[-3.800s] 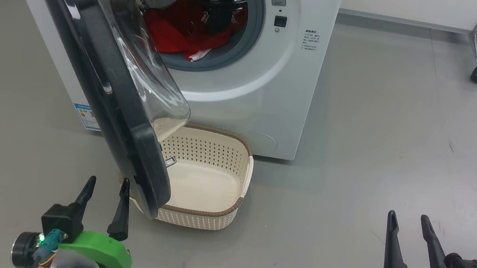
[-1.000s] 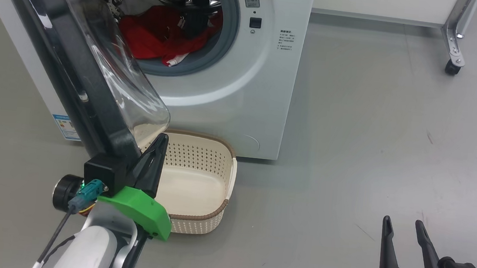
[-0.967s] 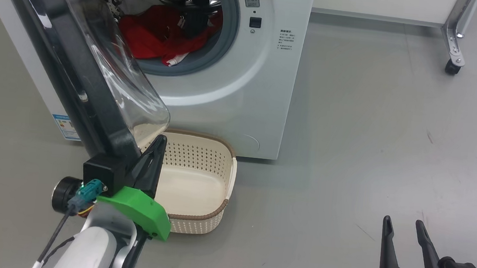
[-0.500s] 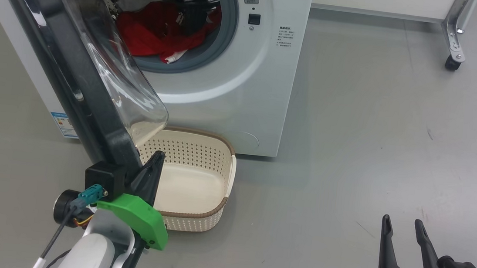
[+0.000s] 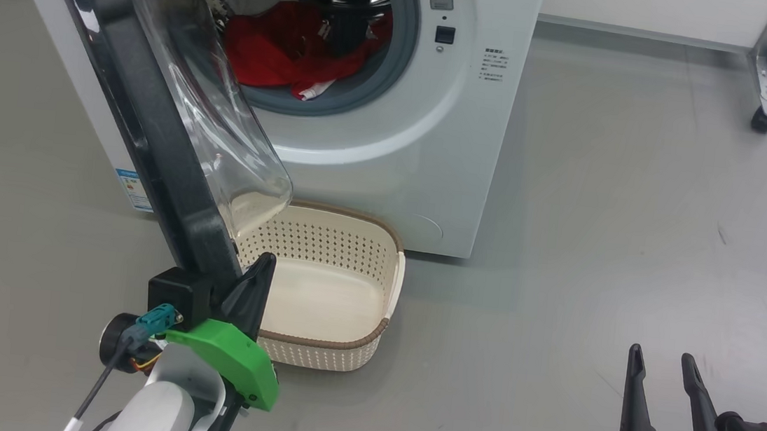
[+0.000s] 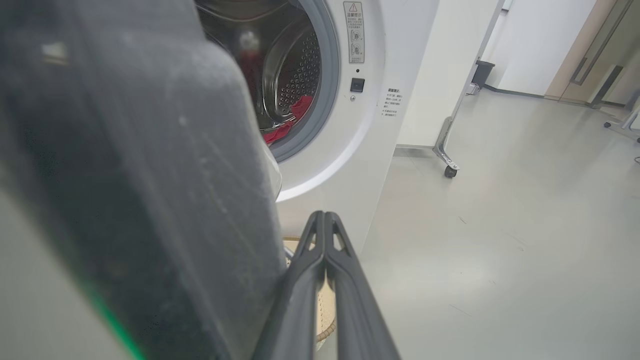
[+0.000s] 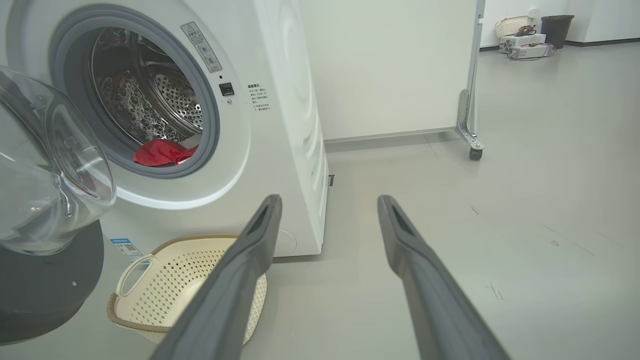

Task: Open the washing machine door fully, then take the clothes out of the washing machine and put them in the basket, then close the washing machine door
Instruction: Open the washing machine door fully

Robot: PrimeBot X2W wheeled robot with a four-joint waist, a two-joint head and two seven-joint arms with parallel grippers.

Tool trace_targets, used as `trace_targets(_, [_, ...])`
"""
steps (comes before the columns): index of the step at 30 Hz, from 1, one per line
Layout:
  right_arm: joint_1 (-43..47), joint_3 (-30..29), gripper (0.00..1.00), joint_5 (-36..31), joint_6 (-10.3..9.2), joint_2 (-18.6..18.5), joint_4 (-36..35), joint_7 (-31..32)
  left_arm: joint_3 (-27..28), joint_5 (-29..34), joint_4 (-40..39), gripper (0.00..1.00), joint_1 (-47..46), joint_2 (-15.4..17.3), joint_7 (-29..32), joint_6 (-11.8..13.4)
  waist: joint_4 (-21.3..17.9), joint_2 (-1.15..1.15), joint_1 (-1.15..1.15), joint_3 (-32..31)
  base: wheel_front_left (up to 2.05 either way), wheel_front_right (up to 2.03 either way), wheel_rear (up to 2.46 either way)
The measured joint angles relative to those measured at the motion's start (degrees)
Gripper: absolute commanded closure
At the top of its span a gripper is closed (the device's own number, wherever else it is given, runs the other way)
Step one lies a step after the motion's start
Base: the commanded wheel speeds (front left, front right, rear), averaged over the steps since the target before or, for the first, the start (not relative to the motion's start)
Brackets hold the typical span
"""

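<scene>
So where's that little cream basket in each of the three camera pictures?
Head view: basket, bottom centre, in front of the washing machine.
Left wrist view: a cream sliver low centre, between the closed fingers.
Right wrist view: lower left.
Shared landmark: the black square on the machine's front.

Item count, washer area:
1 washing machine [image 5: 389, 153], 1 washing machine door [image 5: 147, 115], 1 steel drum [image 7: 160, 95], 1 basket [image 5: 388, 272], 1 blue sticker [image 5: 133, 189], 2 casters [image 5: 762, 120] on 2 metal frame legs [image 5: 766, 76], 2 grippers: left gripper [image 5: 264, 267], right gripper [image 5: 662, 355]. Red clothes [image 5: 265, 56]: one heap, piece count not readable.
</scene>
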Motion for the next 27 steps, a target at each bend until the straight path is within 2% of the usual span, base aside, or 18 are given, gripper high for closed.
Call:
trace_targets(10, [0.11, -0.18, 0.0, -0.66, 0.49, 0.0, 0.12, 0.0, 0.53, -0.69, 1.56, 1.0, 0.01, -0.38, -1.83, 0.57, 4.97, 0.0, 0.0, -0.29, 0.0, 0.0, 0.0])
trace_targets(23, [0.32, 0.27, 0.0, -1.21, 0.87, 0.01, 0.54, 0.0, 5.31, -3.31, 3.16, 1.0, 0.07, -0.16, -4.56, 2.1, 11.15, 0.0, 0.0, -0.19, 0.0, 0.0, 0.0])
trace_targets(27, [0.31, 1.22, 0.0, -1.85, 1.08, 0.0, 0.55, 0.0, 7.67, -3.76, 3.34, 1.0, 0.1, 0.96, -5.28, 2.59, 12.14, 0.0, 0.0, 0.37, 0.0, 0.0, 0.0])
